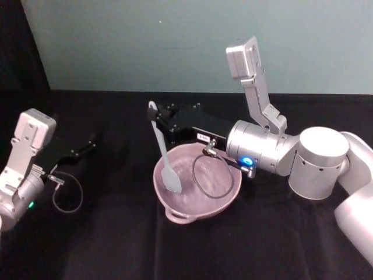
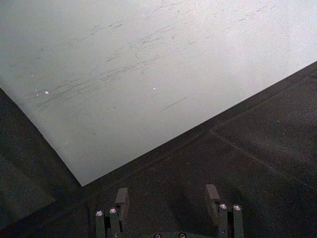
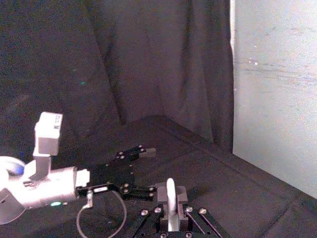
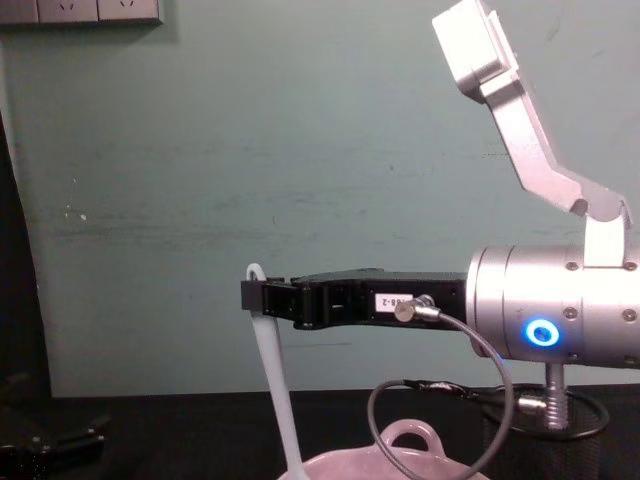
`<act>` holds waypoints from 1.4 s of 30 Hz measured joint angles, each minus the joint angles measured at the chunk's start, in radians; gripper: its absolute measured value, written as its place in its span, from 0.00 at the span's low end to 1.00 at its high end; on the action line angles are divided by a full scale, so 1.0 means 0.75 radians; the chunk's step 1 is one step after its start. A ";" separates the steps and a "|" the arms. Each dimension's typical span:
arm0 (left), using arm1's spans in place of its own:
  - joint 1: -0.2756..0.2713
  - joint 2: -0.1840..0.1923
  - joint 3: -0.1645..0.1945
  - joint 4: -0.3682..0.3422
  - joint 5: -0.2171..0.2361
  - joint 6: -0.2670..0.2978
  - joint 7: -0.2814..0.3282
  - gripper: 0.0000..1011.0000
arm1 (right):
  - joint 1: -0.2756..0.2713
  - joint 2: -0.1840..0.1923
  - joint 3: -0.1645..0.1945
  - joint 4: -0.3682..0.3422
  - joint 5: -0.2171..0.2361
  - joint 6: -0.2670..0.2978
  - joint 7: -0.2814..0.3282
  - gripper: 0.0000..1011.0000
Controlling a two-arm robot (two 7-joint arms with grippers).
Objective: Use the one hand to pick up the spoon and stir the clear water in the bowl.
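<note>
On the matte black cloth [image 1: 116, 245] at the left, we see the left gripper [image 2: 167, 192] idle, its fingers spread wide and empty. The slim black right gripper [image 1: 155, 119] is clamped on the handle end of the long white plastic spoon [image 1: 162, 149]. The spoon's flat, squarish head dips into the round pale pink bowl [image 1: 201, 213], where we cannot make out any water.

1. The head camera is looking steeply down on the table [image 1: 116, 251], taking in the bowl [image 1: 178, 216] and both arms.
2. The chest camera is sitting low, facing the wall [image 4: 150, 200], close to the right gripper [image 4: 258, 297]; it is sharing the spoon [image 4: 275, 380] and bowl rim with the head view.
3. The left wrist camera is looking past the left gripper [image 2: 167, 194] at wall and table.
4. The right wrist camera is looking across the table at the left arm [image 3: 47, 191].
</note>
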 joint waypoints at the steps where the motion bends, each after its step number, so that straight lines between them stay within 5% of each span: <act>1: 0.000 0.000 0.000 0.000 0.000 0.000 0.000 1.00 | 0.004 -0.004 0.000 0.009 0.001 -0.003 0.000 0.11; 12: 0.000 0.000 0.000 0.000 0.000 0.000 0.000 1.00 | 0.046 -0.023 0.079 0.167 0.019 -0.056 -0.041 0.11; 24: 0.000 0.000 0.000 0.000 0.000 0.000 0.000 1.00 | -0.002 0.055 0.167 0.113 0.022 -0.050 -0.083 0.11; 33: 0.000 0.000 0.000 0.000 0.000 0.000 0.000 1.00 | -0.056 0.097 0.162 0.013 0.019 -0.015 -0.075 0.11; 42: 0.000 0.000 0.000 0.000 0.000 0.000 0.000 1.00 | -0.075 0.072 0.078 -0.065 0.012 0.011 -0.033 0.11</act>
